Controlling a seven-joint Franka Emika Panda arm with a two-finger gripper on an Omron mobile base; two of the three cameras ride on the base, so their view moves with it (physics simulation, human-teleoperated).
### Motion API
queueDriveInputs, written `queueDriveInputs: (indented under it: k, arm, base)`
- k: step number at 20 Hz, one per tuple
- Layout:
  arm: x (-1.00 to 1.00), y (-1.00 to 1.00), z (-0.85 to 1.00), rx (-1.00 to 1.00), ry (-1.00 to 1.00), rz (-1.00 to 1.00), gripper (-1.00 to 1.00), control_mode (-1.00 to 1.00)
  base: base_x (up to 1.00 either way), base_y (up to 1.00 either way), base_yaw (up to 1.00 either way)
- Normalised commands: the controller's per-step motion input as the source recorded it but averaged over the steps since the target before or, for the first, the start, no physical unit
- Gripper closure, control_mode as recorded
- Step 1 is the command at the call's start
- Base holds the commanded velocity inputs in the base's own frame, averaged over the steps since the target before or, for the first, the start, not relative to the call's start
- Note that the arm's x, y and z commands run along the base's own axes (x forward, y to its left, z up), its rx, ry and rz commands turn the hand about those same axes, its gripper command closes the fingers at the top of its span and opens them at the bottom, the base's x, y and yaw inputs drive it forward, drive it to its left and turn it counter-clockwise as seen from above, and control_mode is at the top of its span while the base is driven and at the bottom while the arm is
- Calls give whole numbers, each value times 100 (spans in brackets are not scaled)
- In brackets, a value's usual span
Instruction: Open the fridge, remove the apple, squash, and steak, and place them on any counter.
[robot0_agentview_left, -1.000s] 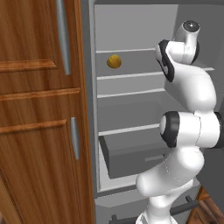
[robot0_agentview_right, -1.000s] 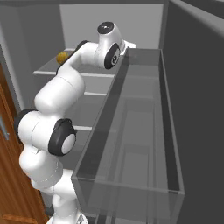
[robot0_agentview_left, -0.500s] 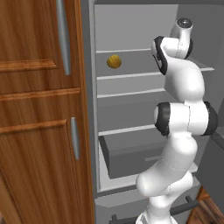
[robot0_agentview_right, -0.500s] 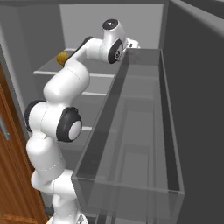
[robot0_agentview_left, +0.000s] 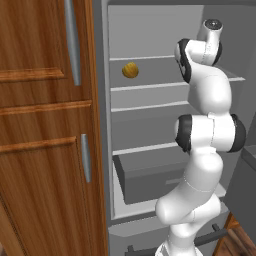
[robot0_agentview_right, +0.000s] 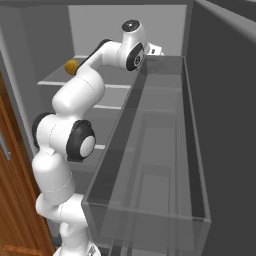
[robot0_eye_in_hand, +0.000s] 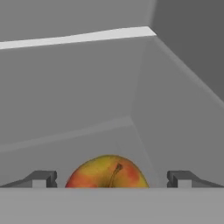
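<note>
— Since one second ago, what has moved?
— Compared with that moment, the arm (robot0_agentview_left: 207, 150) stands more upright and its hand has reached deeper into the fridge (robot0_agentview_left: 150, 120). The squash (robot0_agentview_left: 130, 70) has stayed on its upper shelf (robot0_agentview_left: 150, 85).
— How is the fridge?
— Its door (robot0_agentview_right: 220, 125) is open, with a clear bin (robot0_agentview_right: 150, 165) on the inner side. A brown wooden cabinet (robot0_agentview_left: 45, 130) is just beside the fridge on the left.
— And the claw?
— The claw (robot0_eye_in_hand: 112, 178) is spread wide apart, and it holds nothing.
— Where is the apple?
— The apple (robot0_eye_in_hand: 107, 172) lies between the two fingertips (robot0_eye_in_hand: 40, 178), near a back corner of the fridge. They do not touch it.
</note>
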Motion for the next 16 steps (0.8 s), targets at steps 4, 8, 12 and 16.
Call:
queueDriveInputs:
  k: [4, 8, 12, 16]
  arm:
    - [0, 0, -33, 0, 0, 0, -100, -100]
    - [0, 0, -29, 0, -1, 0, 100, -100]
    - [-3, 0, -31, 0, 0, 0, 100, -100]
    - [0, 0, 0, 0, 0, 0, 100, -100]
  base:
    - [0, 0, 0]
    - [0, 0, 0]
    - [0, 0, 0]
    - [0, 0, 0]
